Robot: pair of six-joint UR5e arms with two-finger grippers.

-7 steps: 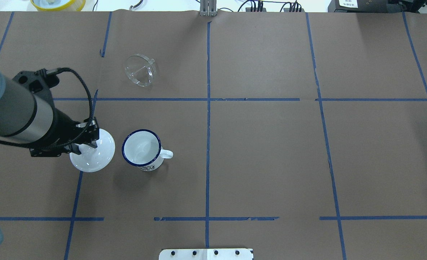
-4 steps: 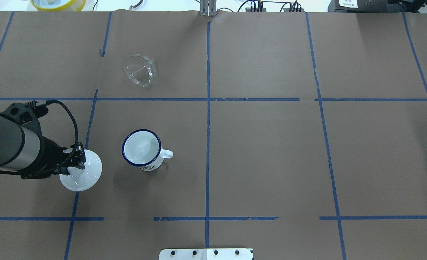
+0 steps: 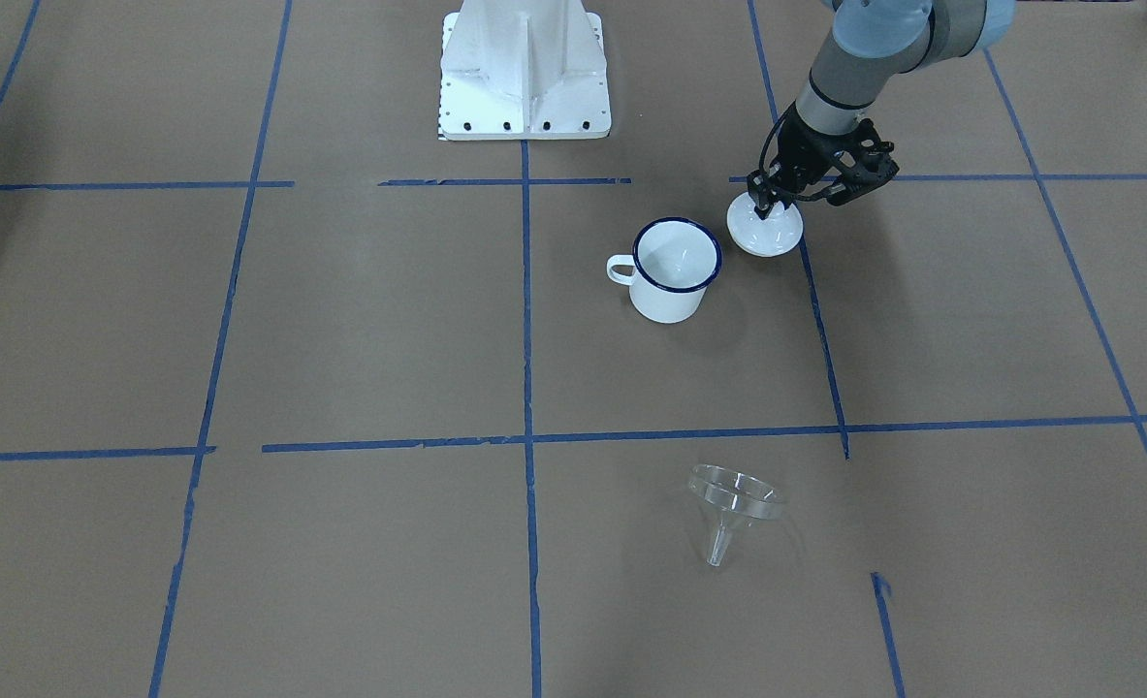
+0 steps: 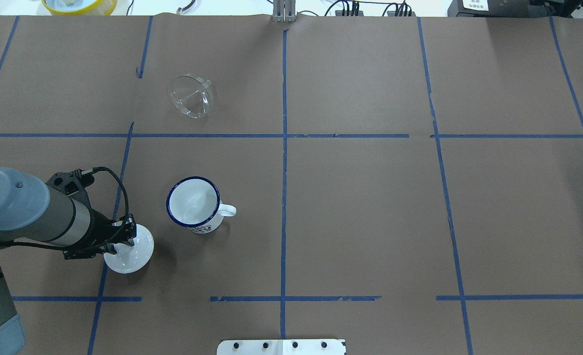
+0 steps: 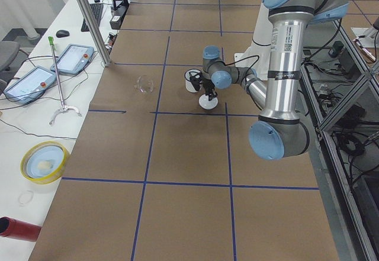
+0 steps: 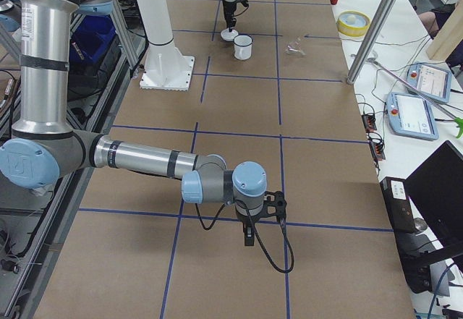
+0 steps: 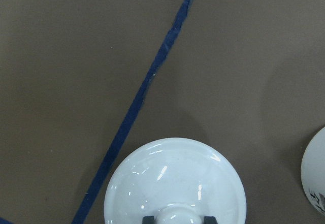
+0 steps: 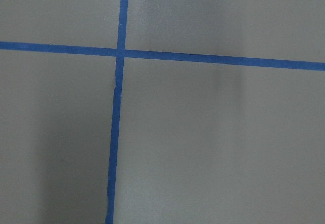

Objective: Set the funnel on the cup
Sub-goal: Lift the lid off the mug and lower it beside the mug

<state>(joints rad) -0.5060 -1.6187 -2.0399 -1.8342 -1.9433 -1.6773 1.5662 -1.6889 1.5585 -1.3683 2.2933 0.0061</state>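
The clear funnel [image 4: 191,96] lies tilted on the brown paper at the far left, apart from everything; it also shows in the front view [image 3: 736,499]. The cup [image 4: 193,203], a white mug with a blue rim, stands upright and empty, handle to the right, also in the front view [image 3: 675,267]. My left gripper [image 4: 119,241] is shut on the knob of a white round lid [image 4: 136,254], left of and nearer than the cup; the wrist view shows the lid [image 7: 175,183] close to the table. My right gripper [image 6: 248,241] shows in the exterior right view; I cannot tell its state.
Blue tape lines [image 4: 284,148] divide the brown paper. The robot's white base plate [image 4: 281,346] sits at the near edge. A metal post [image 4: 284,12] and cables stand at the far edge. A yellow dish [image 4: 79,5] lies beyond the paper, far left.
My left gripper has carried the white lid away from the cup, toward the near edge, and lowered it. The cup and the funnel have not moved.
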